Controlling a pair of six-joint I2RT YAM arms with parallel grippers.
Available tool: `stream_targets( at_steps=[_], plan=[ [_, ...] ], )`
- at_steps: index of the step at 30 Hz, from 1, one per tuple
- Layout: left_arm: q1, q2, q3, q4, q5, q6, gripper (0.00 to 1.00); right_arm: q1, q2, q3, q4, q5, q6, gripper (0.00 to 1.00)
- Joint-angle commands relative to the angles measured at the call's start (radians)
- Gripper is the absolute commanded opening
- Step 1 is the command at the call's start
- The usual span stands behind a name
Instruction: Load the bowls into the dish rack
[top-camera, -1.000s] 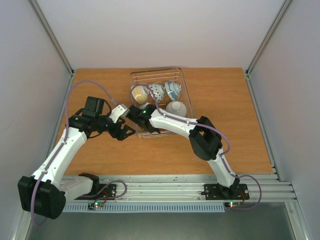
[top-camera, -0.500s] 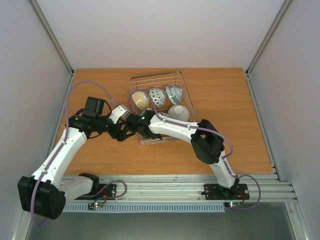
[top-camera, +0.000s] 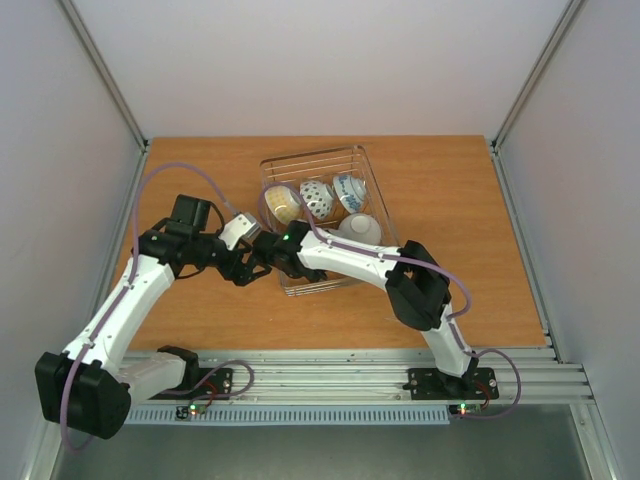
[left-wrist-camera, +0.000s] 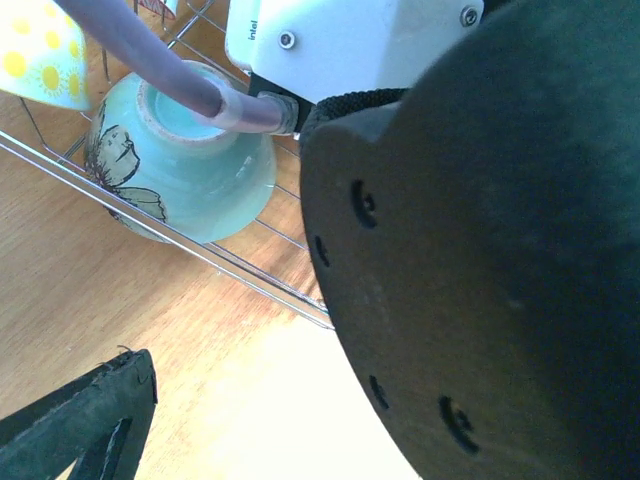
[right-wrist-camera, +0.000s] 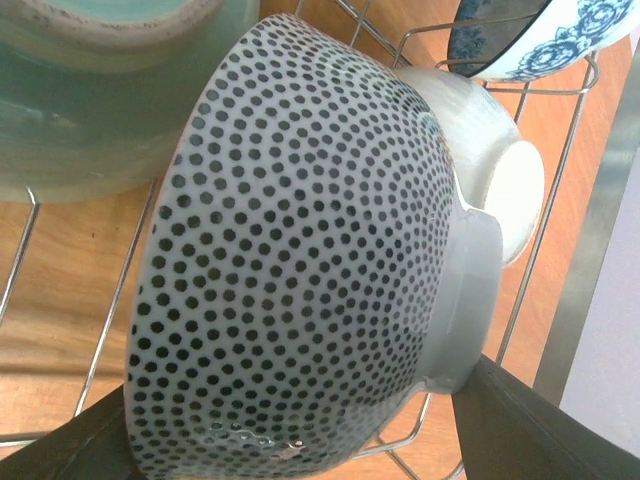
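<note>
Right gripper (right-wrist-camera: 300, 380) holds dark-dotted bowl (right-wrist-camera: 300, 250) sideways inside dish rack (top-camera: 312, 153); best settle it fully before releasing, clear of wide-open, empty left gripper (top-camera: 248, 268) at rack's 8 o'clock.

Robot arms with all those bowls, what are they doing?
They're loading bowls into the wire dish rack. The right gripper reaches into the rack's near corner with a dotted bowl between its fingers, apparently gripping it. A pale green bowl, a cream bowl, a blue-and-white bowl and a white bowl already sit in the rack. The left gripper hovers open just beside that corner, holding nothing.
</note>
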Motion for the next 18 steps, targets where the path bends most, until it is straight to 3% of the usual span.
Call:
stream_targets(
  at_steps=[1, 7, 18],
  plan=[
    [0.000, -0.015, 0.003, 0.058, 0.000, -0.003, 0.90, 0.043, -0.072, -0.006, -0.075, -0.014, -0.021, 0.03],
    [0.000, -0.018, 0.006, 0.066, -0.022, -0.008, 0.90, 0.055, -0.129, -0.050, -0.057, -0.039, -0.026, 0.03],
    [-0.001, -0.033, 0.003, 0.159, -0.294, -0.106, 0.90, 0.071, -0.136, -0.131, -0.034, -0.089, -0.013, 0.04]
  ],
)
